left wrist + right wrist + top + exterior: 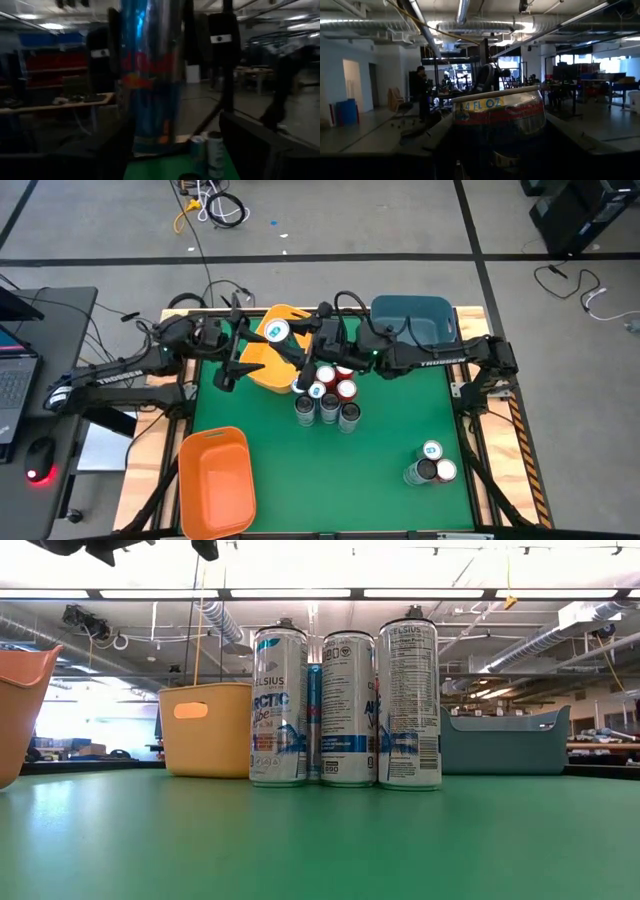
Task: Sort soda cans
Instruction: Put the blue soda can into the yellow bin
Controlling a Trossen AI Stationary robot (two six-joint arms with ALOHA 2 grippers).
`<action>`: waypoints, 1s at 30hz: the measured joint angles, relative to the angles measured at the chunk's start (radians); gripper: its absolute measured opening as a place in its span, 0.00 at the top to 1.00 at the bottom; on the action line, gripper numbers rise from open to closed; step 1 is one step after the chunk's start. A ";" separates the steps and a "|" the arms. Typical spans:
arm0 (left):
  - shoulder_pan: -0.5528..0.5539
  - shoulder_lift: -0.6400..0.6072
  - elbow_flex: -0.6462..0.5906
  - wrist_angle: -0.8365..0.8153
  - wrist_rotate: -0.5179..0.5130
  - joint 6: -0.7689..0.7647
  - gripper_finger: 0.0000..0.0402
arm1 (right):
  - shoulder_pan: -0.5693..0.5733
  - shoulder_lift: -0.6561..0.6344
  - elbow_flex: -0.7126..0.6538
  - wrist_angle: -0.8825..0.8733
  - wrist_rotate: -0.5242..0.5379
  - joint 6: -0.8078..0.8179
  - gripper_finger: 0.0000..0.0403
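High view first: we see a green table with a yellow bin at its far edge, a blue bin at the far right corner and an orange bin at the near left corner. Our left gripper sits beside the yellow bin, where a teal-topped can is held up by our right gripper. In the left wrist view a blue-and-silver can stands between our parted fingers — they do not grip it yet. Our right gripper reaches over the central cluster of cans; the right wrist view shows it closed on a red-banded can. Three more cans stand near the near right corner. We judge a handover from the right gripper to the left is under way — next, the left gripper must close on the can the right one holds.
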 joint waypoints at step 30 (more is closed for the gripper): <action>-0.074 0.291 0.237 -0.014 -0.018 -0.055 0.11 | 0.001 0.000 -0.020 -0.042 0.018 0.011 0.42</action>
